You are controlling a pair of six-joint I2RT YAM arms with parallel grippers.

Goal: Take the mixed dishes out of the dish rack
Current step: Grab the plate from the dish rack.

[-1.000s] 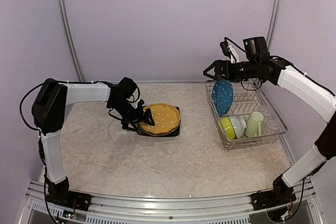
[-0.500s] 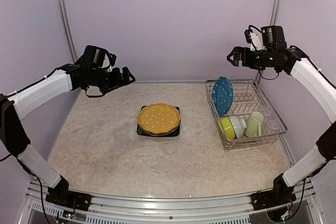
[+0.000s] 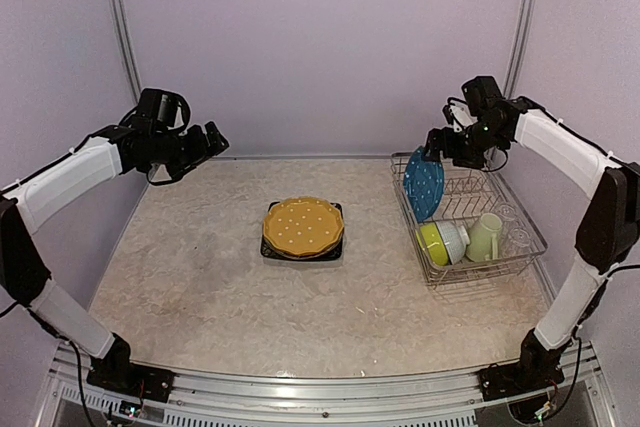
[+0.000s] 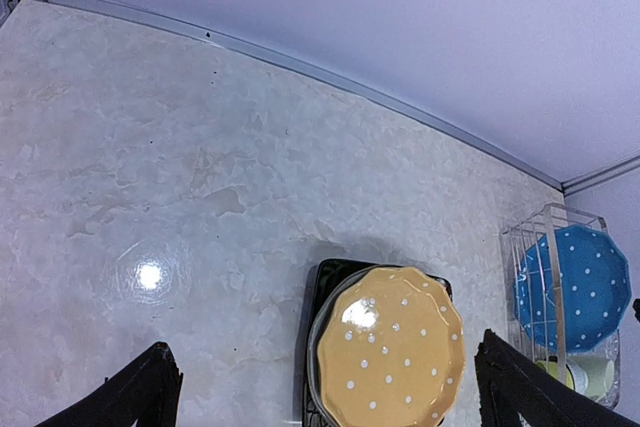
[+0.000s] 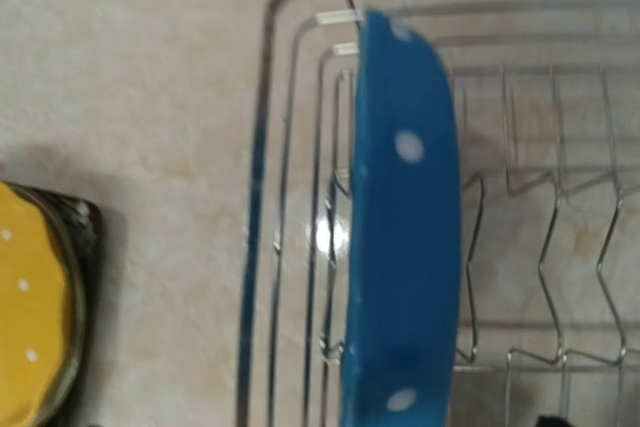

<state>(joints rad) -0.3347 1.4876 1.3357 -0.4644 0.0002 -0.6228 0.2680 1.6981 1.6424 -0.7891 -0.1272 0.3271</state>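
Blue dotted plate (image 3: 424, 185) upright just below right claw (image 3: 433, 148), can't tell its spread; skewed pinch could wedge it in dish rack (image 3: 490, 265) prongs

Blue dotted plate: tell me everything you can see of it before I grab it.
The blue plate is round, glossy and ceramic-looking, with scattered white dots and a wavy rim. It stands on edge between the prongs at the left end of the wire rack. The right pincer is by its top edge; contact is unclear.
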